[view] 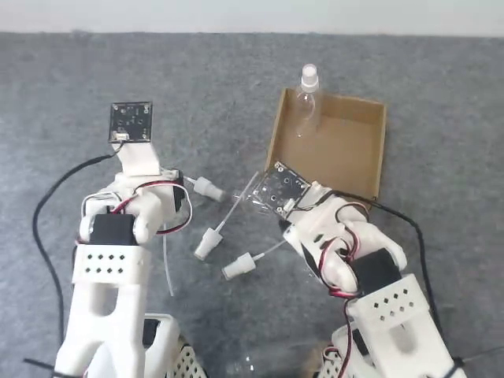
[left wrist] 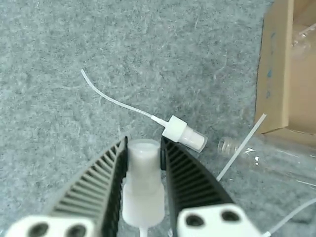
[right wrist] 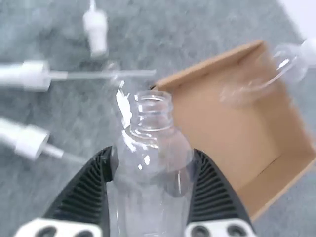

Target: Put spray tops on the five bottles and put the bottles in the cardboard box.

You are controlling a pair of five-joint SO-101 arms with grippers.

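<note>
Pinching a spray top (left wrist: pixel 143 182) between them, the left gripper's (left wrist: pixel 143 143) ribbed jaws stand a little apart, pressed against either side of the top's body. The top's long axis runs along the jaws, with its head pointing away from the wrist and its dip tube trailing back toward the arm. Just past the jaw tips a loose spray top (left wrist: pixel 185 134) lies flat on the grey table (view: pixel 71 94), head toward the box, its tube curving off the other way. A second loose top (view: pixel 206 242) and a third loose top (view: pixel 240 265) lie between the two arms, their thin tubes slanting toward the right arm.

The right gripper (right wrist: pixel 151 154) has its jaws clamped on the body of a clear bottle (right wrist: pixel 150 143). The bottle's open neck points away from the wrist and toward the left arm, with its long axis low and nearly level. It is held clear of the table. The near left corner of the cardboard box (view: pixel 354 157) sits just beside the neck. A capped bottle (view: pixel 309 98) is propped in the box's far left corner, its spray top rising above the rim. To its right the box floor shows bare cardboard out to the right wall.
</note>
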